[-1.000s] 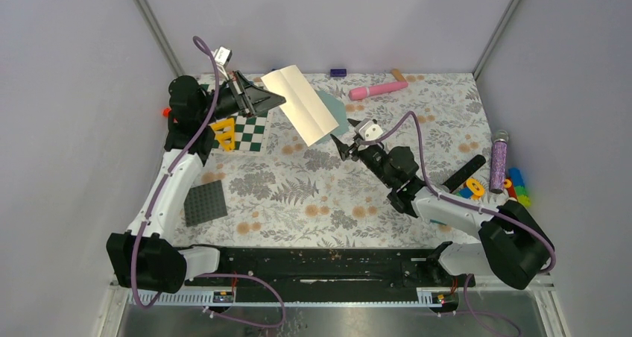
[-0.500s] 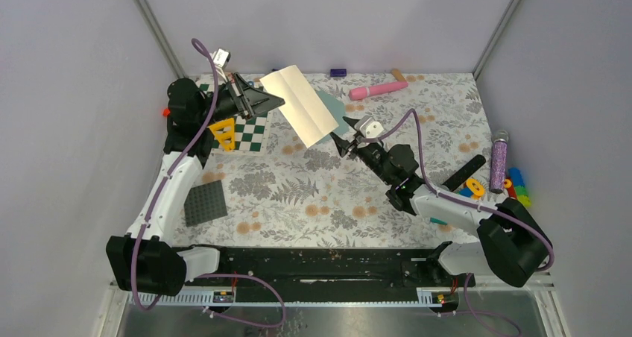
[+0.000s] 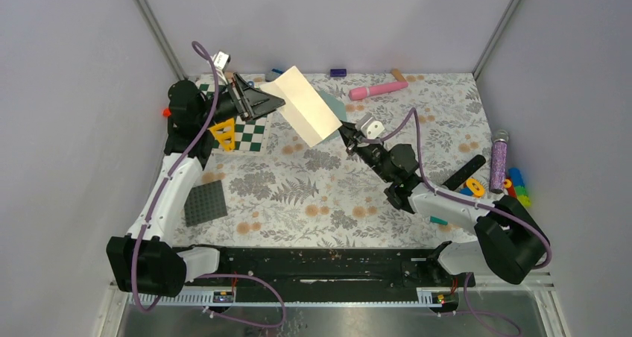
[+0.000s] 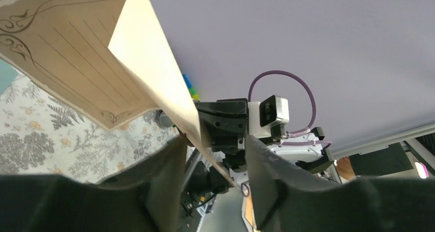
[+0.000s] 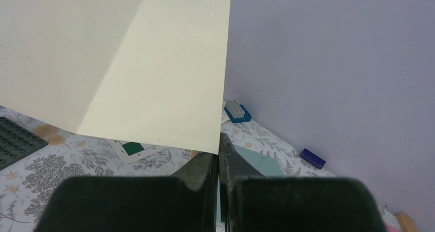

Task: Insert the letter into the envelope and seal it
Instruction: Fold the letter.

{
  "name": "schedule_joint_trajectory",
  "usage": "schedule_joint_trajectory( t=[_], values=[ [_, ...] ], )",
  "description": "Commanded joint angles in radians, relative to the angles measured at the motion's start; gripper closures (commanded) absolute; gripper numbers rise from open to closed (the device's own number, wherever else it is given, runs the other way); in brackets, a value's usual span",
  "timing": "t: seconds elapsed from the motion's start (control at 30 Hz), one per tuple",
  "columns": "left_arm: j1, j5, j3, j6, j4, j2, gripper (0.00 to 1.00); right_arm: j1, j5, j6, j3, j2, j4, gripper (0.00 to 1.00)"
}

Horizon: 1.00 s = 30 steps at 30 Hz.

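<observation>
The cream letter hangs tilted in the air over the back of the table, folded along a crease. My right gripper is shut on its lower right corner, and the pinch shows in the right wrist view. My left gripper is at the sheet's left edge. Its jaws stand apart in the left wrist view, with the paper's edge passing between them against the left finger. The teal envelope lies flat on the table, mostly hidden under the letter; part of it shows just past my right fingers.
A green-and-white chequered board and a yellow piece lie under the left arm. A dark studded plate sits front left. A pink cylinder and a small blue brick lie at the back. A purple bottle and coloured toys sit right.
My right gripper moved up and left to the letter's lower corner and shut on it. My left gripper's jaws came apart around the sheet's edge. The letter shifted slightly.
</observation>
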Motion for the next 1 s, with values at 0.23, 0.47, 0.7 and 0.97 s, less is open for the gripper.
schedule_joint_trajectory(
  t=[0.23, 0.47, 0.7, 0.97],
  values=[
    [0.155, -0.015, 0.112, 0.198, -0.161, -0.095, 0.01, -0.008, -0.14, -0.135, -0.041, -0.169, -0.124, 1.0],
    [0.17, -0.16, 0.381, 0.713, -0.533, -0.113, 0.01, -0.024, -0.371, -0.129, 0.143, -0.268, -0.802, 1.0],
    [0.107, -0.071, 0.438, 0.948, -0.616, -0.109, 0.01, -0.042, -0.596, -0.095, 0.281, -0.343, -1.163, 1.0],
    [-0.244, -0.211, 0.369, 1.289, -0.871, -0.1, 0.01, -0.108, -0.778, -0.138, 0.312, -0.386, -1.338, 1.0]
  ],
)
